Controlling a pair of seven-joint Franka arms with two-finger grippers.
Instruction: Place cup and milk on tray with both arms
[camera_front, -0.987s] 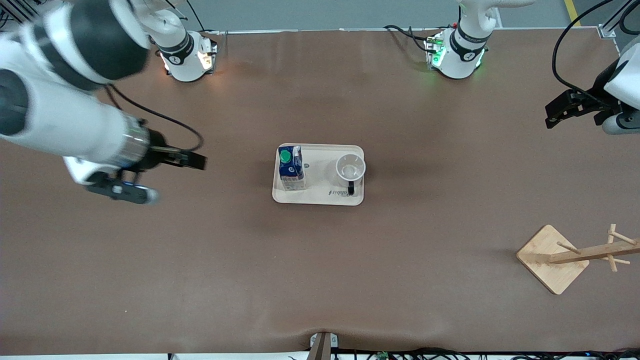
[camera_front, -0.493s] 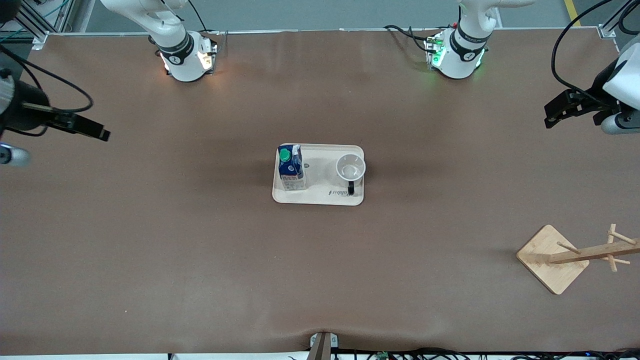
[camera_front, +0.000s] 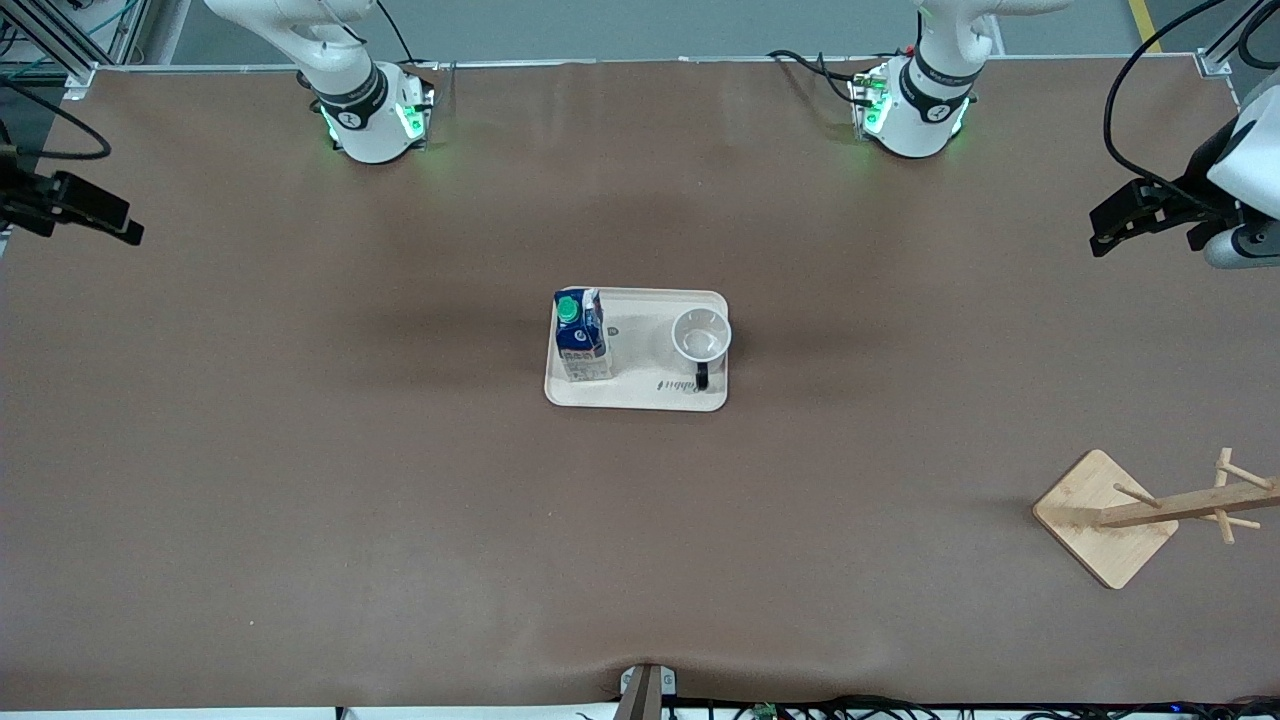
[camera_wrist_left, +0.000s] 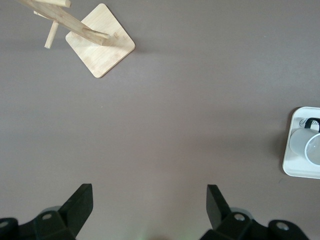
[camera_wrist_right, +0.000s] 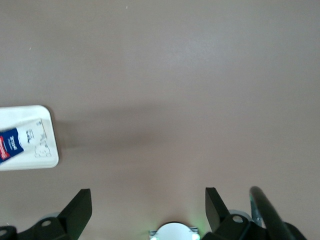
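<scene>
Both items already stood on your tray (camera_front: 636, 398), milk (camera_front: 581, 336) toward the right arm's end beside cup (camera_front: 701, 336), while left gripper (camera_wrist_left: 148, 207) and right gripper (camera_wrist_right: 148, 210) hung spread, empty, over bare table ends.

- A robotics lab: two white arms bolted by green-lit bases (camera_front: 378, 118) to a brown-covered table (camera_front: 400, 500).
- Aluminium framing (camera_front: 45, 40) and loose cables (camera_front: 900, 708) at its edges.
</scene>
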